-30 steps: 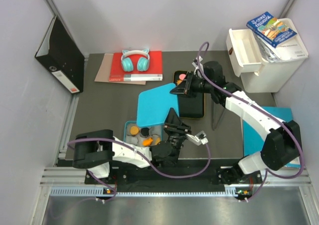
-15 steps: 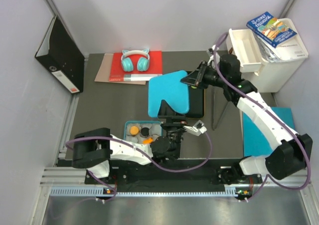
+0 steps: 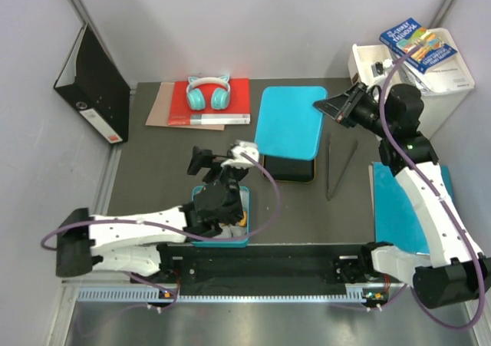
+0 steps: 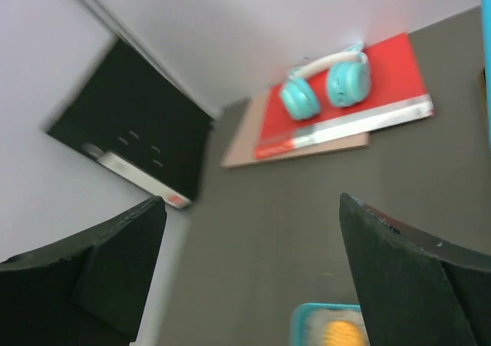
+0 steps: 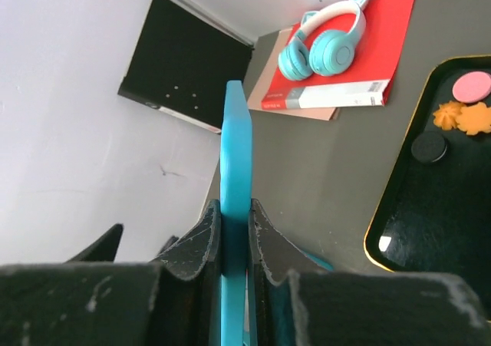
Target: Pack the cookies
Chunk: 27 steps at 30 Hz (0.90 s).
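Gripping the teal lid by its right edge, the R gripper has both fingers pinched tight on the thin plate; from its wrist cam the lid shows edge-on, sandwiched between the two pads. Seen from above, the lid sits over the far part of the black tray, and I can't tell if the two touch. Loose cookies lie at the tray's far end: two orange irregular ones, a pink disc just beyond them and a black disc nearer. The L gripper hangs above the teal box w/ fingers spread wide, holding nothing. The L arm hides most of the box in the top view, but the wrist cam catches an orange cookie inside it. Tongs lie on the table just right of the tray. As for writing, the blue book on the white bin has a white title, too small to read. The black binder carries a white spine label w/ a red end, text illegible. Cat-ear headphones rest on a red book, which shows no legible print.
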Each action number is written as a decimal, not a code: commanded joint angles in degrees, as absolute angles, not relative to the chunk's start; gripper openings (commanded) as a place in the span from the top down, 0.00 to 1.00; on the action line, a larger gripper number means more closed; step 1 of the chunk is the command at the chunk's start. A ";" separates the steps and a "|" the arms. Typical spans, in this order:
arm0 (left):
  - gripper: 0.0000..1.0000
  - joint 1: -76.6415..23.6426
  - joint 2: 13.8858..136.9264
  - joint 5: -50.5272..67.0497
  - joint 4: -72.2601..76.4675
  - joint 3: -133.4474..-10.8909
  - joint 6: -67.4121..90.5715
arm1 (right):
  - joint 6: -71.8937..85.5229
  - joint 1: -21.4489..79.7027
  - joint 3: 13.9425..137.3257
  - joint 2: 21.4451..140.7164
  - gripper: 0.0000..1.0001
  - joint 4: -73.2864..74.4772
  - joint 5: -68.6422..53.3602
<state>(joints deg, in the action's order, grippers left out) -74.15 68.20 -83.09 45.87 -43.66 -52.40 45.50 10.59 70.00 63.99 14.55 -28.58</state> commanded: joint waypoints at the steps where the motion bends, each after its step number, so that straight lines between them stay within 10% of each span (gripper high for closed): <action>1: 0.02 -65.26 61.36 -76.05 -9.94 -53.16 5.73 | 45.97 10.46 69.09 61.00 1.00 10.99 -29.35; 14: 0.09 -40.71 53.97 -45.04 -27.15 -54.41 36.99 | 45.63 19.85 50.20 59.24 1.00 -2.02 -36.21; 17: 0.23 -34.73 52.65 -38.00 -28.65 -53.09 40.16 | 44.91 21.53 48.35 59.50 1.00 -2.37 -38.40; 23: 1.00 -24.88 51.06 -31.20 -32.25 -51.06 43.85 | 51.58 23.81 38.86 60.99 1.00 -15.72 -41.13; 27: 1.00 -21.63 52.03 -32.25 -36.64 -50.80 45.43 | 56.33 24.96 33.06 63.63 1.00 -25.99 -41.31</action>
<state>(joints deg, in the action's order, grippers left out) -24.01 51.92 -34.61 -31.70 -51.51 41.76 50.54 23.31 36.64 61.76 -10.85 -39.40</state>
